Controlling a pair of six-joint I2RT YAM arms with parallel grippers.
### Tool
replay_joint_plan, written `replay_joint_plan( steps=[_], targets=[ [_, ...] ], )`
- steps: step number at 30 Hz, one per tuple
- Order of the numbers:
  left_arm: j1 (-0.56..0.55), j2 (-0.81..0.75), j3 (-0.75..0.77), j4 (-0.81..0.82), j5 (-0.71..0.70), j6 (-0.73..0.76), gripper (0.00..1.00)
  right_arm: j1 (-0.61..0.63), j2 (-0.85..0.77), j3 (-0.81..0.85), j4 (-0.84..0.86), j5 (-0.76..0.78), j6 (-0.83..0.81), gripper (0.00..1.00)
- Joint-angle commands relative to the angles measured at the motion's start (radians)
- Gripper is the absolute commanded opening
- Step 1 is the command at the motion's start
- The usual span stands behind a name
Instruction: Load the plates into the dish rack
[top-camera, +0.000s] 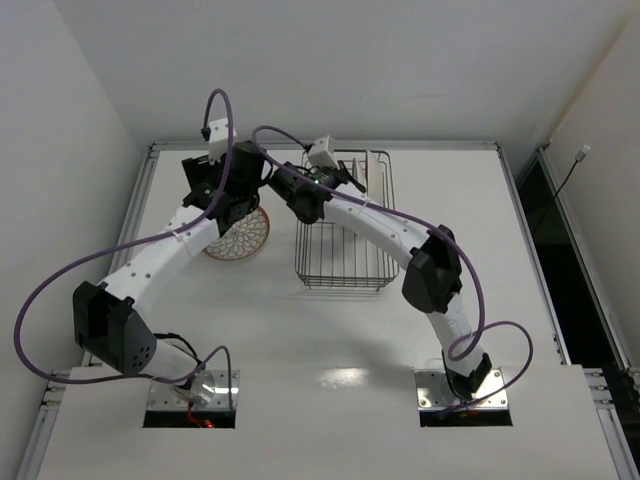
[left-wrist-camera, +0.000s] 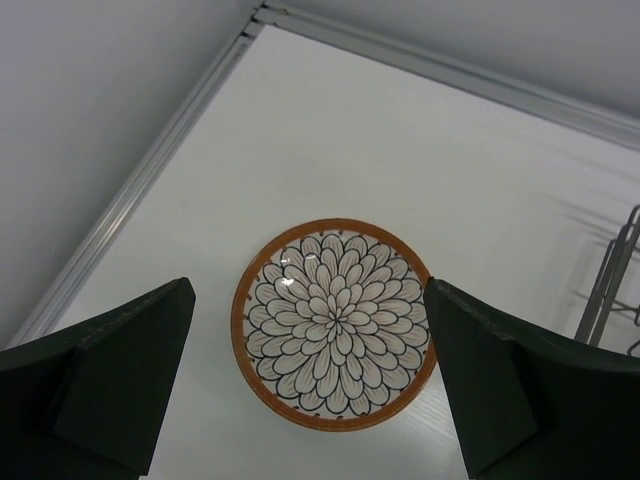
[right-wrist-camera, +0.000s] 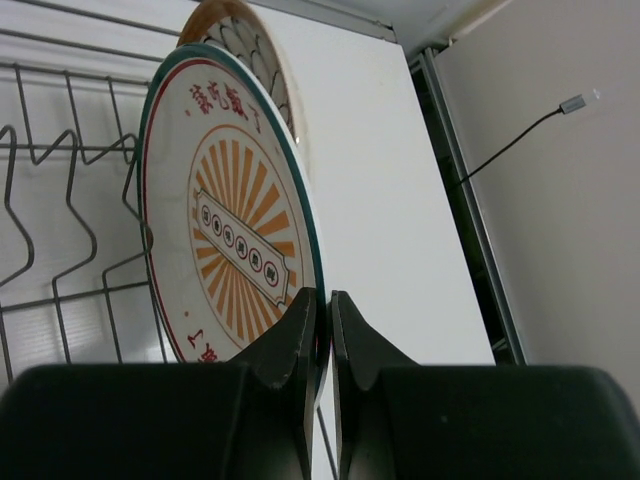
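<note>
right end effector (right-wrist-camera: 322, 330) is clamped on the rim of the sunburst plate (right-wrist-camera: 225, 220), fingers pinching the edge from both sides, and the plate stands upright on its edge at the far end of the rack (top-camera: 345, 262). holding it by the rim makes sense: a thin vertical plate slips between the wire prongs that way. just behind it a brown-rimmed plate (right-wrist-camera: 262, 50) also stands on edge, close to parallel, so the two sit like neighbours in adjoining slots. whether the held plate's bottom edge is seated in the wires, i can't tell, the fingers hide it. over on the other side, the left end effector (left-wrist-camera: 308, 335) hangs with its jaws spread wide, directly above the petal plate (left-wrist-camera: 335, 325), which lies flat and face up on the counter (top-camera: 330, 340) just left of the rack. my read: two plates at the rack, one left to load, and that flat one will need a careful grab at its edge.
</note>
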Motion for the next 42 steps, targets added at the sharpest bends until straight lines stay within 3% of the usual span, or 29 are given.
replay_joint_plan(
  steps=[1,17,24,33,36,37,39,40,42],
  targets=[
    [-0.012,-0.074,0.0,0.041,-0.096,-0.045,1.0,-0.016,0.015,0.036,-0.052,0.079,0.001,0.0],
    [-0.012,-0.147,-0.054,0.096,-0.099,-0.063,1.0,-0.09,0.115,0.176,0.026,0.007,-0.131,0.0],
    [-0.012,-0.147,-0.054,0.105,-0.09,-0.054,1.0,-0.131,0.158,0.187,0.1,-0.111,-0.211,0.02],
    [-0.012,-0.147,-0.054,0.105,-0.09,-0.045,1.0,-0.122,0.149,0.095,0.106,-0.226,-0.148,0.08],
    [-0.012,-0.147,-0.054,0.105,-0.09,-0.045,1.0,-0.113,0.149,0.094,0.097,-0.237,-0.122,0.16],
    [-0.012,-0.147,-0.054,0.105,-0.09,-0.045,1.0,-0.113,0.149,0.094,0.086,-0.237,-0.108,0.29],
    [-0.012,-0.147,-0.054,0.114,-0.09,-0.045,1.0,-0.104,0.118,0.094,0.086,-0.237,-0.098,0.43],
    [-0.012,-0.147,-0.054,0.114,-0.081,-0.045,1.0,-0.104,0.104,0.094,0.086,-0.237,-0.097,0.63],
    [-0.012,-0.147,-0.054,0.114,-0.081,-0.036,1.0,-0.104,0.069,0.094,0.086,-0.237,-0.097,0.67]
  ],
)
